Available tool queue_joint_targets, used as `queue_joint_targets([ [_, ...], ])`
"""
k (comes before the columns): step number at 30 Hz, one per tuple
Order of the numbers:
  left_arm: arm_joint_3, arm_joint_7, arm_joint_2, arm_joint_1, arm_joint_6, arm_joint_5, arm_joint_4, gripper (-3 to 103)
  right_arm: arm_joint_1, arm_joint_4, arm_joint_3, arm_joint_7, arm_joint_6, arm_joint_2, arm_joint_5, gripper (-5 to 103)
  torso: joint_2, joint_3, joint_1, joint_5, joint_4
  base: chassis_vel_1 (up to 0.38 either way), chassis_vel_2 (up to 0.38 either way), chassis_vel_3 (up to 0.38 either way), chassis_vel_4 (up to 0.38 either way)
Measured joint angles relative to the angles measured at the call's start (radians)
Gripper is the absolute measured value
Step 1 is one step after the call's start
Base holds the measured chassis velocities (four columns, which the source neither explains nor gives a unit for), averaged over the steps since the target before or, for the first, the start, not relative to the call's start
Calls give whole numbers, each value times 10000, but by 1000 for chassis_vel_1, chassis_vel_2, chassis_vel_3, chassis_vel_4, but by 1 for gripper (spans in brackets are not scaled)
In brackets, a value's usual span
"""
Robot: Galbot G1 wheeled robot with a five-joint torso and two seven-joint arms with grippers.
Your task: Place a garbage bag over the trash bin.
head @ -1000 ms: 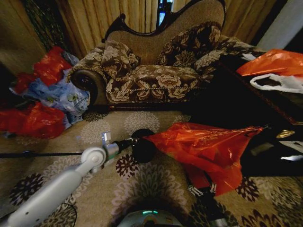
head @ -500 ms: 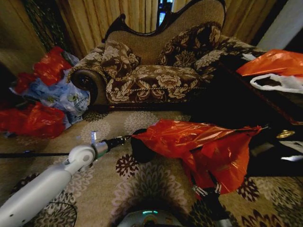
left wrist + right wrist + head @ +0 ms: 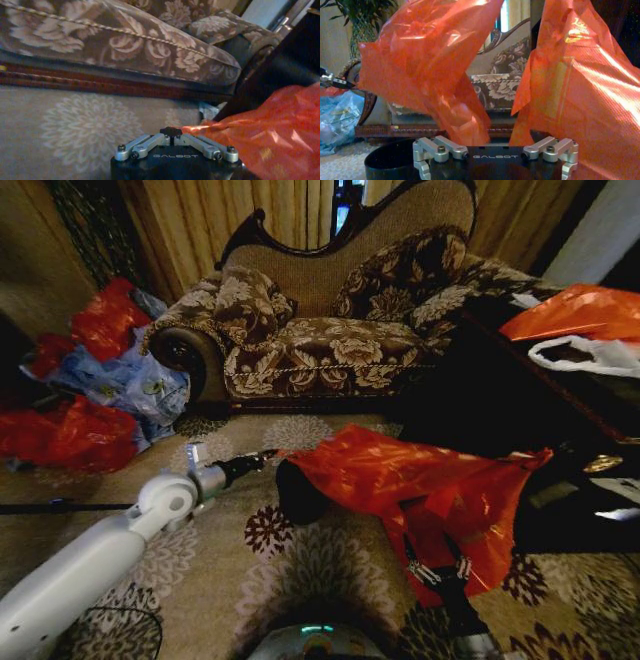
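The trash bin (image 3: 296, 494) is a small black cylinder on the patterned carpet in front of the sofa; its dark rim (image 3: 385, 161) shows in the right wrist view. The garbage bag (image 3: 420, 480), thin glossy red plastic, stretches from the bin's top to the right and hangs down. My left gripper (image 3: 270, 454) is just left of the bin, shut on a tapered corner of the bag (image 3: 200, 129) at its fingertips (image 3: 171, 131). My right gripper (image 3: 438, 568) is at the hanging bag, open, its fingers (image 3: 422, 165) spread wide in front of two red sheets (image 3: 435, 75).
A floral sofa (image 3: 330, 350) stands behind the bin. Stuffed red and blue bags (image 3: 90, 390) pile at the left. A dark table (image 3: 520, 390) on the right carries an orange-red bag (image 3: 580, 310) and a white bag (image 3: 590, 355). My base (image 3: 315, 642) is at the bottom.
My left arm has drawn back to the left and slightly up, and the bag's edge has come left over the bin. The right gripper has shifted a little right and up at the bag.
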Motion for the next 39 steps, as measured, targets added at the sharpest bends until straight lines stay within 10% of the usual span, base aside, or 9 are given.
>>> queue_joint_targets([
  [21,-93,249,11,-460,-127,-447,-1354,0,851,1487,-548,1029,-1565,-1072,371,103,0,0,0,2,-1,0,0,0,0],
  [39,648,-279,-475,-1015,-191,-569,-2073,0,3035,3421,-1523,2542,-4073,-3762,2974,57,-1,0,0,-2,-2,0,0,0,0],
])
